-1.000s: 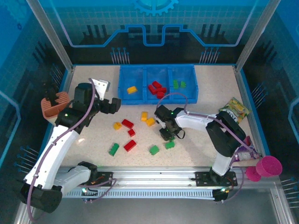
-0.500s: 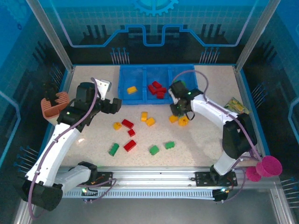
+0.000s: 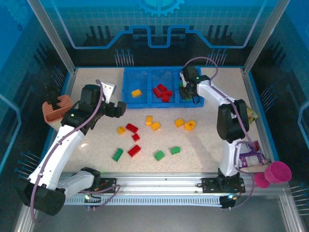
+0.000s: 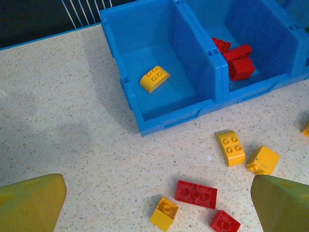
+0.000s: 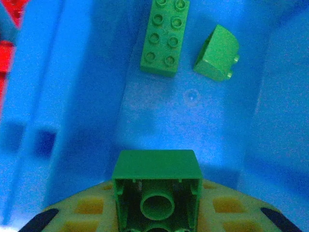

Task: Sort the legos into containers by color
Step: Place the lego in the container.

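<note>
Over on the left, the left gripper (image 3: 116, 109) hangs above the tabletop (image 3: 205, 145), fingers spread wide with nothing between them. Loose legos (image 3: 134, 151), red, yellow and green, lie scattered in front of the blue tray (image 3: 162, 71). Its left compartment holds one yellow brick (image 4: 154, 79), and the middle one holds red bricks (image 4: 237, 60). The right gripper (image 3: 187, 90) is over the right compartment, clamped on a green brick (image 5: 157, 169), with two more green bricks (image 5: 164, 36) lying below it.
</note>
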### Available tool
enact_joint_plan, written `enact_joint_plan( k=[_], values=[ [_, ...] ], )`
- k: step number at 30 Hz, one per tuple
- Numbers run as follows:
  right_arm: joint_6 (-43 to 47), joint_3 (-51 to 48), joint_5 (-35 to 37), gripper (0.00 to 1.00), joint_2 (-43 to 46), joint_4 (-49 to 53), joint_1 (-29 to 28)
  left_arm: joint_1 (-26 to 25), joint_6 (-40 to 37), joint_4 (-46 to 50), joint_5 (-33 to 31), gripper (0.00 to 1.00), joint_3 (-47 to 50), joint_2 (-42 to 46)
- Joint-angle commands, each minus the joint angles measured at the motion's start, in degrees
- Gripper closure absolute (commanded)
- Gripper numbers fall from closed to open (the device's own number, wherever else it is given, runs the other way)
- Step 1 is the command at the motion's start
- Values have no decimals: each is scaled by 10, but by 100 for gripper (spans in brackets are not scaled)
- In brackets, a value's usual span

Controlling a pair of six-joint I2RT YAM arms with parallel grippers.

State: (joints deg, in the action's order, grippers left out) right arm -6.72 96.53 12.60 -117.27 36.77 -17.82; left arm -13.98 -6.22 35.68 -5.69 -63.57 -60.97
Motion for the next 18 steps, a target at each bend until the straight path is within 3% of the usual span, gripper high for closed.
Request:
enact_joint_plan(
  k=[1, 7, 18],
  values=[
    [11, 47, -6, 68, -40, 3, 15, 6, -12, 2, -9, 1, -8, -2],
    [11, 56, -7, 67, -63, 2, 28, 6, -13, 2, -11, 1, -8, -5],
    [9, 39, -19, 55, -56, -5, 33, 6, -11, 7, -8, 1, -15, -9]
  ],
)
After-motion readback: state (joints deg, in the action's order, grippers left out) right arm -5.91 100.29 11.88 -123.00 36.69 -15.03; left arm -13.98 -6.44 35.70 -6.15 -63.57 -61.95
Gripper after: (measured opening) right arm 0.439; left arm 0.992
